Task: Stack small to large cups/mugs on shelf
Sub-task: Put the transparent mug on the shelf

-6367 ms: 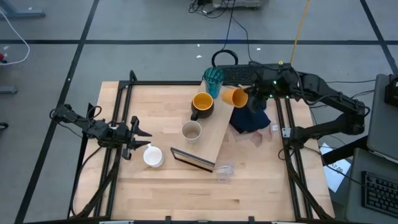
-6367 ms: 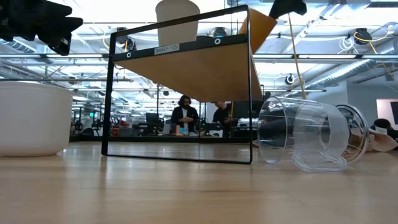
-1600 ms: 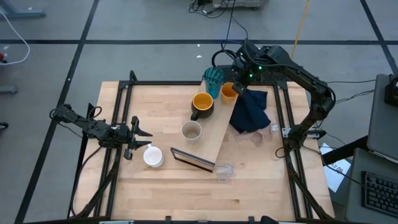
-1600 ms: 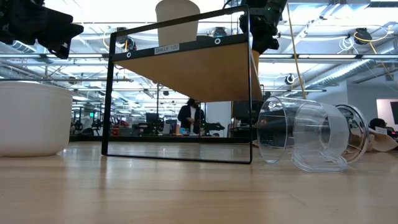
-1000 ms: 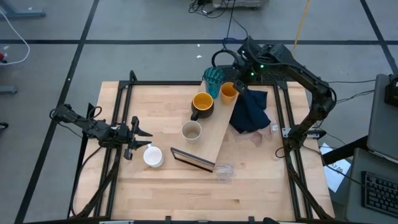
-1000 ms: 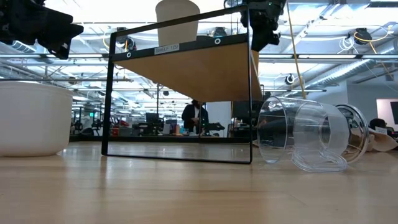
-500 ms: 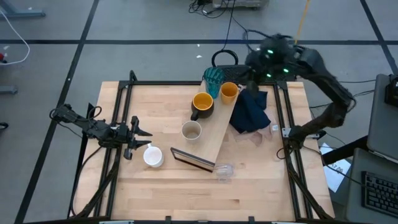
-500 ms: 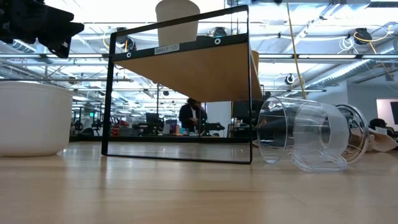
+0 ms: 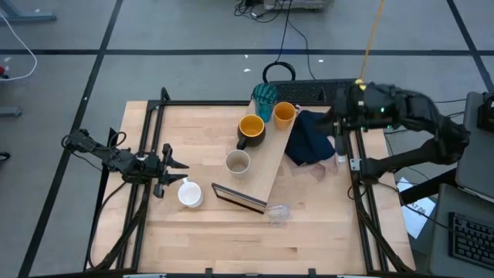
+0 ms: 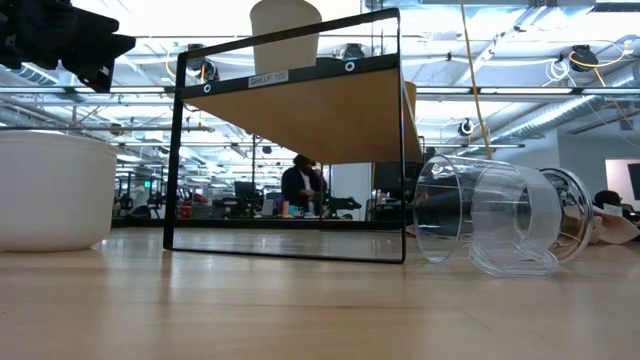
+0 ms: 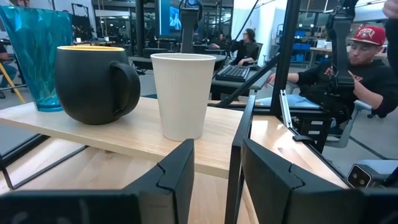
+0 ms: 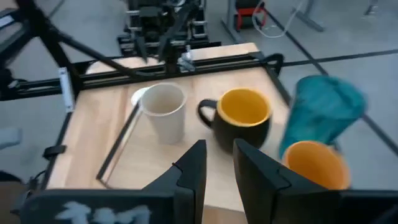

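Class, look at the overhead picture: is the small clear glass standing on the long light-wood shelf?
No: the small clear glass lies on its side on the table, just past the dark near end of the long light-wood shelf.

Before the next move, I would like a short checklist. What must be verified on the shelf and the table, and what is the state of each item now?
1. Orange cup stands upright on the shelf, free of any gripper: ok.
2. Right gripper is open and holds nothing: ok.
3. Right gripper is clear of the shelf, over the navy cloth: ok.
4. All cups are on the shelf: not ok. The white mug and the clear glass are on the table, the glass on its side.
5. Left gripper is open near the white mug: ok.
6. Order from small to large is correct: cannot tell.
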